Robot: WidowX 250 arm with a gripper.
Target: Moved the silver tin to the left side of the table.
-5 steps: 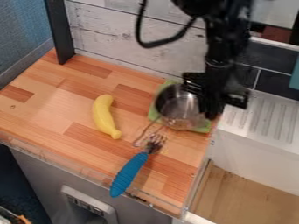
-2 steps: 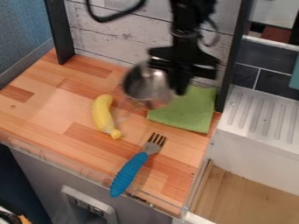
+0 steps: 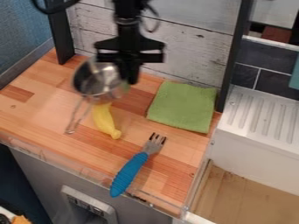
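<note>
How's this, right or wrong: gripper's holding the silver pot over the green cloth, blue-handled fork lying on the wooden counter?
Wrong on the pot's place. In the camera view, the gripper holds the silver pot to the picture's left of the green cloth, overlapping one end of the banana. The blue-handled fork does lie on the wooden counter.

Wooden table (image 3: 50, 107), green cloth (image 3: 184, 106), yellow banana (image 3: 103, 119), fork (image 3: 130, 173)

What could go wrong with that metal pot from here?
The end effector seems to hold the pot at one side only, so it might tilt or slip. In this view the pot also covers the top of the banana, so lowering it there could squash or nudge the fruit.
</note>
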